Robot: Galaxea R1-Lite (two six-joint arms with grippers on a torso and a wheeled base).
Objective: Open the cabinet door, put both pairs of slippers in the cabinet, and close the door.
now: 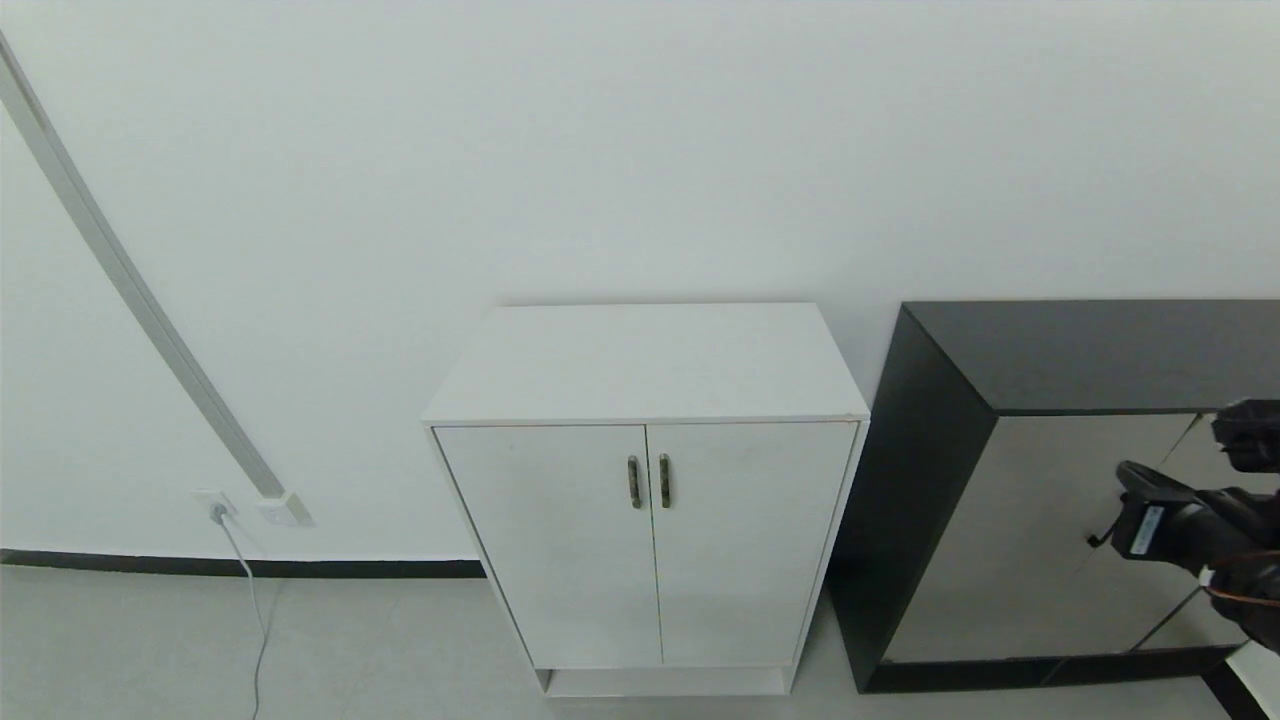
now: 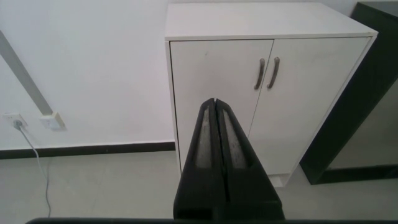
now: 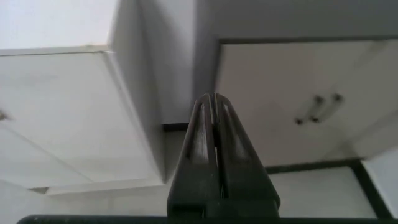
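**Operator:** Where is the cabinet, and is it open?

**Describer:** In your head view, the white cabinet [image 1: 645, 370] stands on the grey floor [image 1: 350, 650] with its back against the pale wall [image 1: 600, 150], a little below the middle of the picture. Its two doors [image 1: 550, 540] are closed and flush. Two slim upright handles [image 1: 634, 482] sit side by side where the doors meet. Just beside it, on your right, is a black unit [image 1: 930, 450] with grey doors.

**Operator:** And my grippers?

**Describer:** Your left gripper [image 2: 215, 102] has its fingers [image 2: 204, 143] pressed together and holds nothing. It is pointed at the left-hand door, apart from it and below the level of the handles. Your right gripper [image 3: 215, 96] also has its fingers together and is empty. It is aimed at the left edge of the black unit. In the head view, your right arm [image 1: 1200, 525] comes in at the right edge, in front of the grey doors.

**Operator:** Anything else nearby?

**Describer:** To your left, low on the wall, a socket [image 1: 215, 505] has a grey cable [image 1: 258, 620] hanging down to the floor. A strip of pale trunking [image 1: 130, 290] runs diagonally up the wall from just beside it.
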